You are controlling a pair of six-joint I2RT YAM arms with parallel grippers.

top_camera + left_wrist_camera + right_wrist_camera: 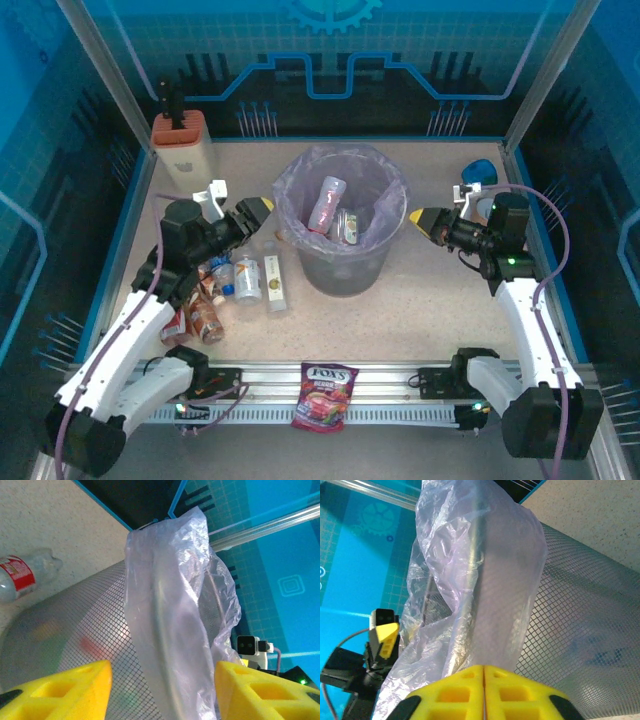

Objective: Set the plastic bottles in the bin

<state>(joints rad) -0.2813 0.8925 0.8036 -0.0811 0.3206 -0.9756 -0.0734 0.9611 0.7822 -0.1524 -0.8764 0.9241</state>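
left arm (125, 335) / right arm (530, 310): white links, black joints | cables (562, 240): purple loops | left end effector (162, 695) / right end effector (484, 682): yellow fingers (455, 695), square pockets

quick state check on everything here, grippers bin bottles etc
bin, upright, bag-lined, partly filled
bottles inside, at least two, lying in it
loose bottles, clustered outside, not binned
left gripper, open, empty, beside bin
right gripper, shut, empty
candy bag, flat at near edge
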